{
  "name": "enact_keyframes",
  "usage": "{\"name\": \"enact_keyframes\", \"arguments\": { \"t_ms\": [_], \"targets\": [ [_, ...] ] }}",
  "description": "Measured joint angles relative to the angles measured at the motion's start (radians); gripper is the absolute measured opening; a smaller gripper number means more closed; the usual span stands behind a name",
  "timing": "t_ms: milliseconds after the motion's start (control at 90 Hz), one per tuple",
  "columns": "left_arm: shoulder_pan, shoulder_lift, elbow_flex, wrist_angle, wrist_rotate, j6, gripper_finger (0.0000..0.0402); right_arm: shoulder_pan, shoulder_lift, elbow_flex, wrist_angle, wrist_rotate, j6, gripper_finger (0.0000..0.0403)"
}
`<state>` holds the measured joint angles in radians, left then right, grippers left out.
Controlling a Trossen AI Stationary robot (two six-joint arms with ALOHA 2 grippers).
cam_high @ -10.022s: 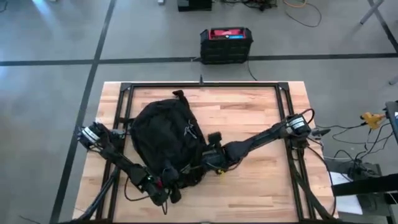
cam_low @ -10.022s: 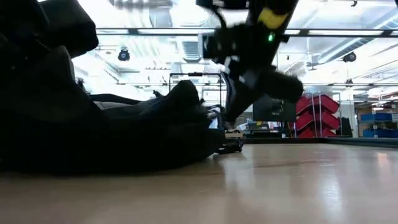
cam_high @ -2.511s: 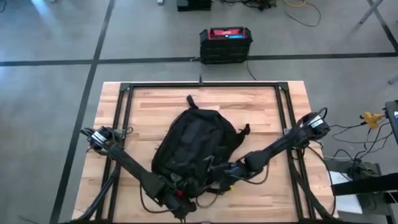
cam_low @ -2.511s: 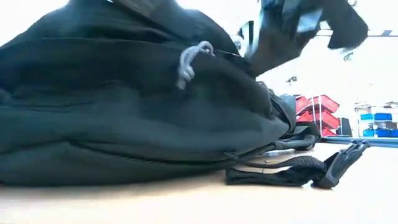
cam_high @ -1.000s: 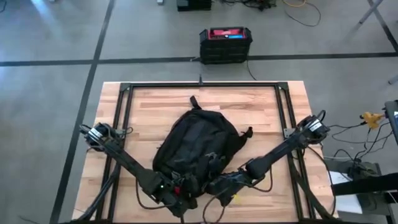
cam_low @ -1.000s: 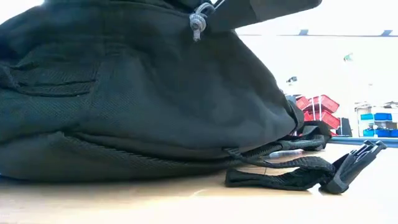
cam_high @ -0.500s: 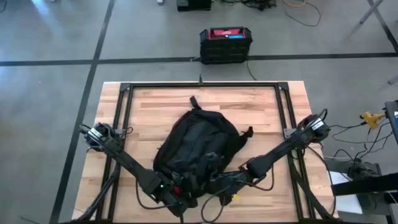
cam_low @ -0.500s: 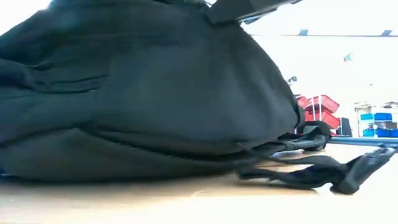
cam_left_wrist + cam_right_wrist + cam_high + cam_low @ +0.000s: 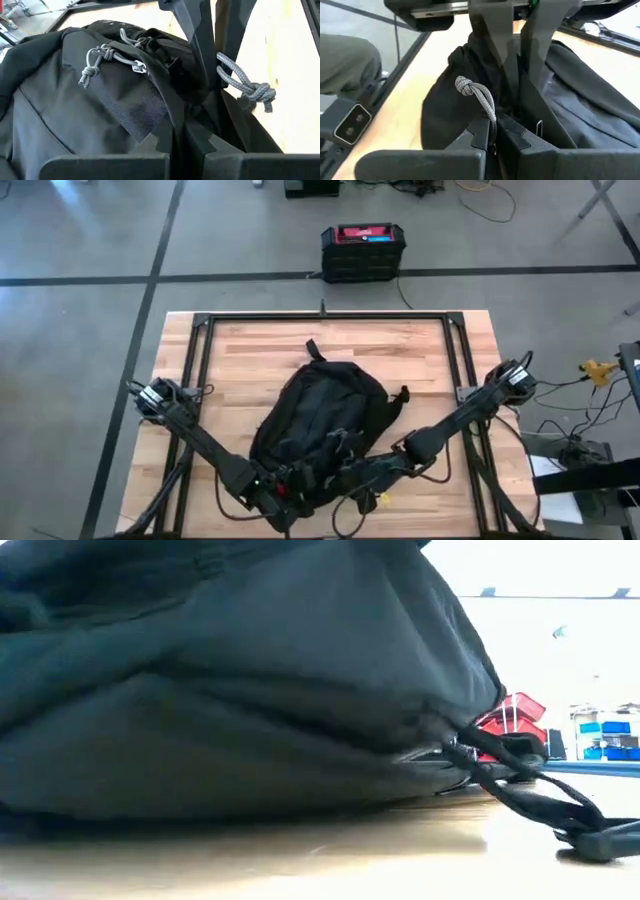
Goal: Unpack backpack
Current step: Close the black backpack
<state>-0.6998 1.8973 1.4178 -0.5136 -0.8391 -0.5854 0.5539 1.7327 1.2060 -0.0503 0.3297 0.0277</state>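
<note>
Your wooden table [image 9: 410, 355] carried a black metal frame [image 9: 330, 316] around its edges; the black backpack [image 9: 325, 415] lay near its front edge.

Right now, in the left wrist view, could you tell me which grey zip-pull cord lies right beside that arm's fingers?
The thick knotted cord beside the fingers, over bare table; the thinner cords lie farther off on the backpack.

Black box [image 9: 364, 252] with red top on floor.
</note>
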Motion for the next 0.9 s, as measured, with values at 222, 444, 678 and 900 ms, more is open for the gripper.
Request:
{"name": "enact_keyframes", "arguments": {
  "t_ms": [222, 444, 678, 900],
  "targets": [
    [-0.002, 0.002, -0.003, -0.002, 0.003, 0.000, 0.0002, -0.030, 0.051, -0.002, 0.123, -0.082, 0.032, 0.0003],
    [-0.001, 0.004, -0.005, 0.005, -0.002, 0.000, 0.0002, -0.046, 0.100, 0.000, 0.206, -0.102, 0.050, 0.0013],
    [0.002, 0.004, -0.035, 0.062, -0.016, 0.001, 0.0002, -0.051, 0.102, 0.000, 0.283, -0.103, 0.052, 0.0003],
    [-0.014, 0.004, -0.039, 0.054, -0.018, -0.007, 0.0002, -0.049, 0.093, 0.000, 0.164, -0.037, 0.091, 0.0001]
  ]
}}
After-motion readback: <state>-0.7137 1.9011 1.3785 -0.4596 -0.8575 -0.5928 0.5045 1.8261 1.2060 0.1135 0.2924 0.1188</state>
